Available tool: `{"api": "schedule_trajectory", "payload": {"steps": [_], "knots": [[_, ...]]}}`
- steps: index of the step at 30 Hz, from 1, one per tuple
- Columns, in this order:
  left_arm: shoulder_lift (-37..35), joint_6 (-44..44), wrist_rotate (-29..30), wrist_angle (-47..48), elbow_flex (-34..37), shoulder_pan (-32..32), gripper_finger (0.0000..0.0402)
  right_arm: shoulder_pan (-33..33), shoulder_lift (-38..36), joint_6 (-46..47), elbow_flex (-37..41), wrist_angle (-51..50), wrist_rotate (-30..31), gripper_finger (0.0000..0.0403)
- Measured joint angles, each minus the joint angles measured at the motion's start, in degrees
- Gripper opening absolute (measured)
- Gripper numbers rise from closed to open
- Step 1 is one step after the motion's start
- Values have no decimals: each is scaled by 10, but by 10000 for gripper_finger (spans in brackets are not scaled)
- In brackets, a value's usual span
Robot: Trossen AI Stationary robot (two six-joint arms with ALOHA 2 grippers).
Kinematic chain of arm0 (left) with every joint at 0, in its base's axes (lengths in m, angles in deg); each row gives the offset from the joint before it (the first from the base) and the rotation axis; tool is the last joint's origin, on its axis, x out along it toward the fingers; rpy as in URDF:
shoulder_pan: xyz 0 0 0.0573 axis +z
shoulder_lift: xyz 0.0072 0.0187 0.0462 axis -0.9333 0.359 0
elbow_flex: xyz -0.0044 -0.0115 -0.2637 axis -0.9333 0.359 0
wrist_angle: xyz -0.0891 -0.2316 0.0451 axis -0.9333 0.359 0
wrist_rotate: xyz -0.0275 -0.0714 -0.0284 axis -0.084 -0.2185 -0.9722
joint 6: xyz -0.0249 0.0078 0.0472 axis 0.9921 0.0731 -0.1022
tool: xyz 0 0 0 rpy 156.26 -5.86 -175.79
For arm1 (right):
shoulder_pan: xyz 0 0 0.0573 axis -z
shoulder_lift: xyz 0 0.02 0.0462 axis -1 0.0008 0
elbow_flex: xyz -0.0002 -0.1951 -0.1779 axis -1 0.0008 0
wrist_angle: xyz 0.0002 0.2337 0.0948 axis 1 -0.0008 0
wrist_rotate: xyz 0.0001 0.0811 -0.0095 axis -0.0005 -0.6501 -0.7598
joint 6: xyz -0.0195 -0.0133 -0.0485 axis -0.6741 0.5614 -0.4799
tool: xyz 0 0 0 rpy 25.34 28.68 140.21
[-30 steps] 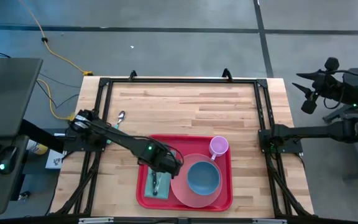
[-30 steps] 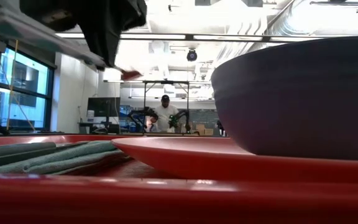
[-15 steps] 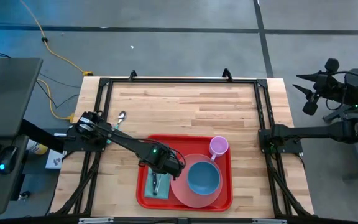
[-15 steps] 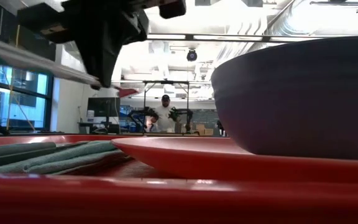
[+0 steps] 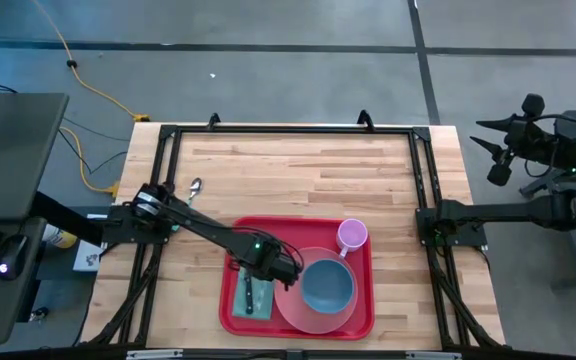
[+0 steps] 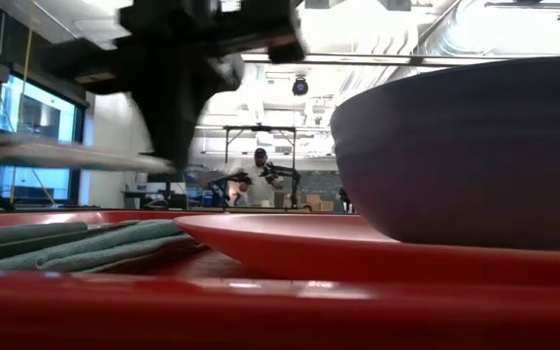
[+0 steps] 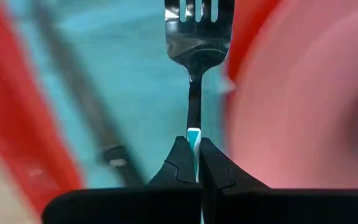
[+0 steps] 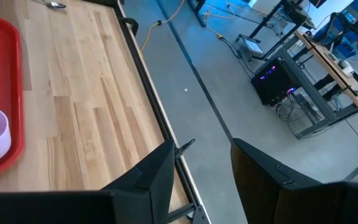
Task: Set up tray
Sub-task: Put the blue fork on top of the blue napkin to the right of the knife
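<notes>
A spoon [image 5: 195, 186] is lying on the wooden surface [image 5: 298, 170]. The left gripper [image 5: 268, 272] is clamping a fork [image 7: 193, 37] over the teal napkin [image 5: 249, 298] inside the red tray [image 5: 363, 300], which is sitting at the surface's near edge. The right gripper [image 8: 201, 163] is hovering open beyond the surface's right side.

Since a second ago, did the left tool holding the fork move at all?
Yes. The left tool has moved down toward the tray, carrying the fork over the green napkin.
</notes>
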Motion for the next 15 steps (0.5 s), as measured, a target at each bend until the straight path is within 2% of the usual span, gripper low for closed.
{"api": "schedule_trajectory", "payload": {"steps": [15], "knots": [[22,-4,-1,-4,-1,6,18,0,0,0,0,0,-1,138]]}}
